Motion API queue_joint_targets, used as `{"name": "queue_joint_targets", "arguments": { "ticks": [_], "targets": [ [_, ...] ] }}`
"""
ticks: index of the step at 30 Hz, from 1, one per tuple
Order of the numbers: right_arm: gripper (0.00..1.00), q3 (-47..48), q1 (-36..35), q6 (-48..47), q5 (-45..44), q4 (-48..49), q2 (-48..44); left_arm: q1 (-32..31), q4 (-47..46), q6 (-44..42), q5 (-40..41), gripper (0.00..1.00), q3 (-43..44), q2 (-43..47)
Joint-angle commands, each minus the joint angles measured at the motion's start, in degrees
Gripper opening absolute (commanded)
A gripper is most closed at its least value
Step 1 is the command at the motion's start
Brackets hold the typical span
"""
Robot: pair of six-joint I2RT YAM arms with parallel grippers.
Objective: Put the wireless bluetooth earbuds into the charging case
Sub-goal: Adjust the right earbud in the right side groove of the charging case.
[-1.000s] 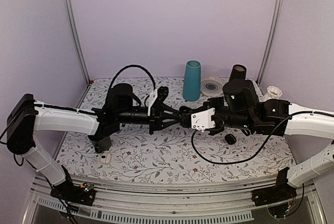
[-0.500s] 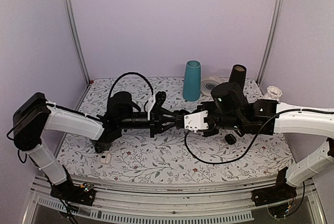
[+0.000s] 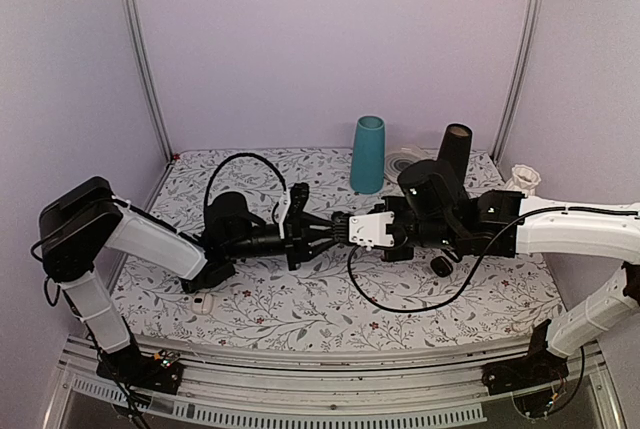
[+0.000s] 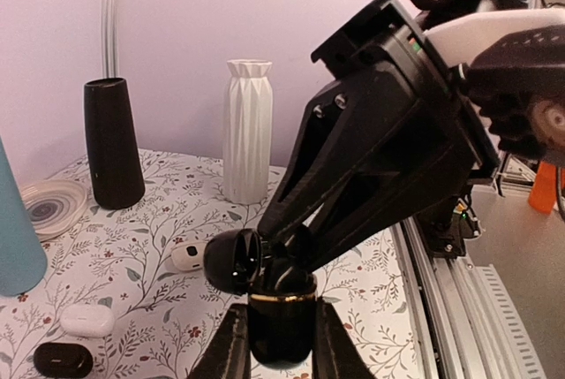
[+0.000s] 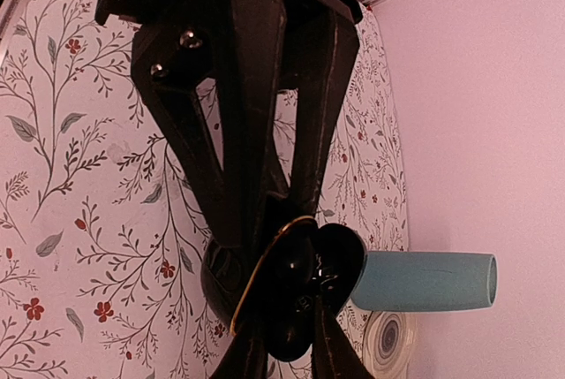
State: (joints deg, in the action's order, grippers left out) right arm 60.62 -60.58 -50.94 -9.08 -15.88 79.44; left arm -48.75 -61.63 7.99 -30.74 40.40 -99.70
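Two left fingers (image 4: pixel 226 352) clamp open charging case (image 4: pixel 282 319)

Teal cup (image 3: pixel 368 154), black vase (image 3: pixel 455 147) stand behind; table's (image 3: pixel 300 304) front apparently passable.

A white counter (image 3: pixel 300 299) printed with grey-green sprigs and small red flowers is seen against plain lilac walls (image 3: pixel 320 39). A glossy black charging case (image 4: pixel 281 304), ringed by a thin gold band, is pictured with a teal tumbler (image 3: pixel 368 154), a matte black vase (image 4: pixel 113 142) and a white ribbed vase (image 4: pixel 245 142). A white pod (image 4: pixel 86 319) and a black pod (image 4: pixel 62 360) are also shown on the floral print.
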Motion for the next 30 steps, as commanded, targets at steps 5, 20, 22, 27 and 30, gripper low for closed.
{"name": "queue_joint_targets", "arguments": {
  "ticks": [5,20,22,27,30],
  "targets": [
    [0.23,-0.12,-0.27,1.85,4.07,-1.96,-1.98,1.66,-11.03,1.64,6.92,0.0,0.07,-0.83],
    [0.27,1.32,1.25,4.11,5.01,-0.31,-3.5,1.86,-12.47,2.91,7.24,0.0,-0.07,-1.14],
    [0.28,1.49,1.95,5.29,6.58,-0.18,-4.19,1.86,-12.39,2.91,7.36,0.0,0.02,-1.19],
    [0.28,1.76,3.27,8.64,10.53,0.29,-5.7,2.09,-12.38,3.33,7.96,0.0,0.2,-1.15],
    [0.31,1.57,4.65,11.61,12.11,0.85,-6.73,2.24,-12.29,3.61,8.03,0.0,0.29,-0.9]
  ]
}}
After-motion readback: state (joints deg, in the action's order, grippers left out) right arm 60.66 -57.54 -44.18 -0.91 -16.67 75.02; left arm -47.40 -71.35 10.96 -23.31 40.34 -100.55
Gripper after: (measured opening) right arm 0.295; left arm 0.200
